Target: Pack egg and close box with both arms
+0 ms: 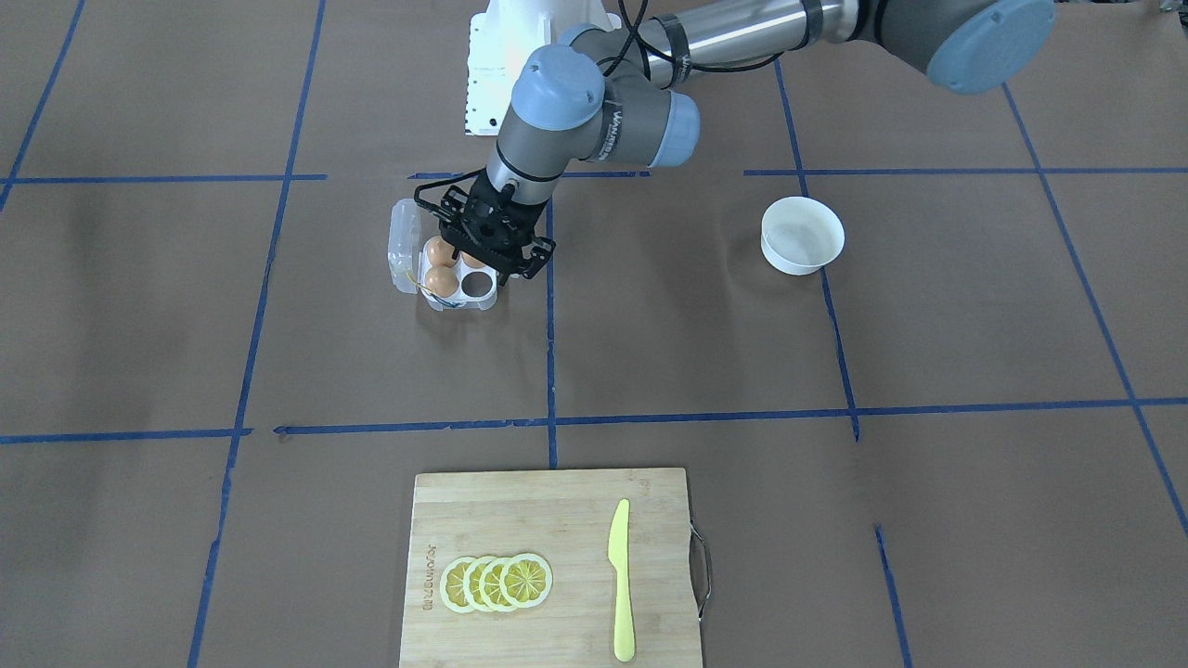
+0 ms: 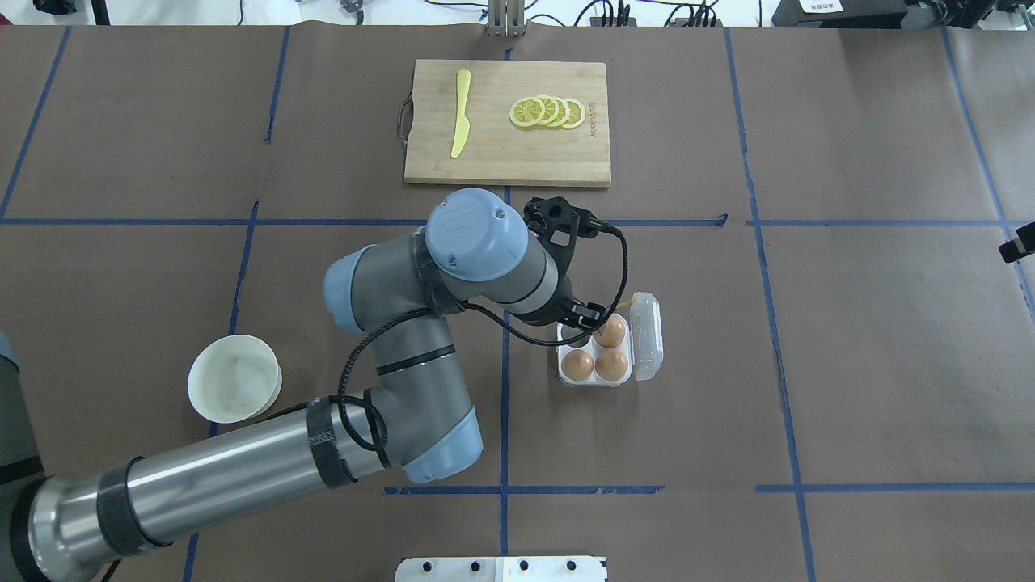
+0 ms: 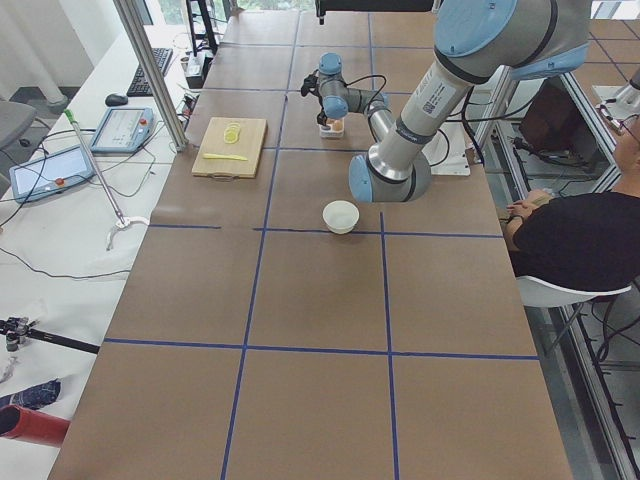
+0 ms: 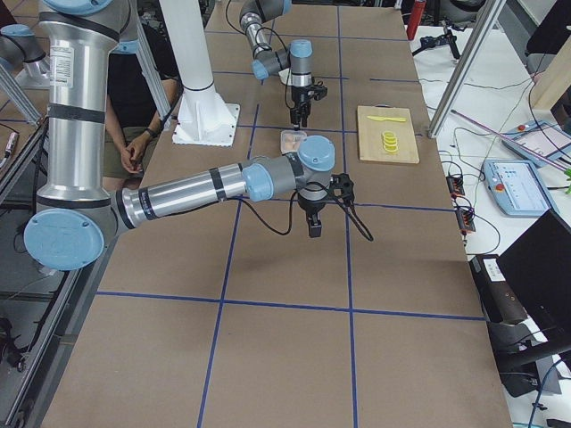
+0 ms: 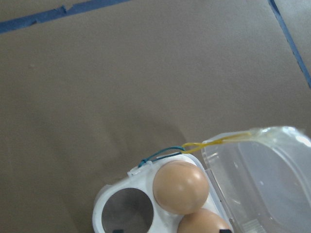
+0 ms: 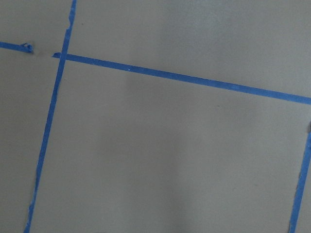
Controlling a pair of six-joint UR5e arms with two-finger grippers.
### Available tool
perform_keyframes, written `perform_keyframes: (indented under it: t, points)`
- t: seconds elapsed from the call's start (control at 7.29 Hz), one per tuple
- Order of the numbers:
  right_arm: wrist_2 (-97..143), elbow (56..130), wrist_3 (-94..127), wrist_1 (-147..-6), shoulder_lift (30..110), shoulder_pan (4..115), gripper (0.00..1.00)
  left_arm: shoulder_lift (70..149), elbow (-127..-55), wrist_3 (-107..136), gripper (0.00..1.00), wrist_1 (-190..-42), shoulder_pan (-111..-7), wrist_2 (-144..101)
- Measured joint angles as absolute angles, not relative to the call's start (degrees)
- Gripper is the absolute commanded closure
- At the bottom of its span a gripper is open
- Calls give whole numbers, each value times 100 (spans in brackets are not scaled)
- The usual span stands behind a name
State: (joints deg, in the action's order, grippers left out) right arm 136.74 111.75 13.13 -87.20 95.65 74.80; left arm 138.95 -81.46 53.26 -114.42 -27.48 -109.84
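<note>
The clear box [image 1: 461, 303] stands open, with its lid [image 2: 648, 335] folded out to the side. Three tan eggs sit in it: two [image 1: 439, 250] [image 1: 442, 280] on the lid side and one [image 1: 475, 262] partly under my left gripper. One cell [image 1: 479, 287] is empty. My left gripper [image 1: 483, 249] hovers just over the box, open and empty. The left wrist view shows the empty cell [image 5: 129, 211], two eggs [image 5: 181, 187] and the lid [image 5: 262, 179]. My right gripper [image 4: 314, 225] hangs over bare table away from the box; I cannot tell whether it is open or shut.
An empty white bowl [image 1: 803, 237] stands on the robot's left side of the table. A wooden cutting board [image 1: 548, 520] lies at the far edge with lemon slices [image 1: 497, 583] and a yellow knife [image 1: 620, 575]. Blue tape lines cross the brown table.
</note>
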Motion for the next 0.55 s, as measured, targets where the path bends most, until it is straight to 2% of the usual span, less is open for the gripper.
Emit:
perform_keyframes:
  t: [0.14, 0.27, 0.55]
  points:
    - [13659, 11172, 1306, -8719, 9573, 7481, 0, 13508, -8487, 5090, 28, -11323, -3055, -11069]
    - [13647, 11178, 1303, -8719, 9584, 7488, 0, 13201, -8748, 4779, 21, -11021, -3394, -11189]
    - [13578, 11189, 1299, -8719, 9612, 7520, 0, 12427, -9370, 3620, 19, -10212, -4186, -11272]
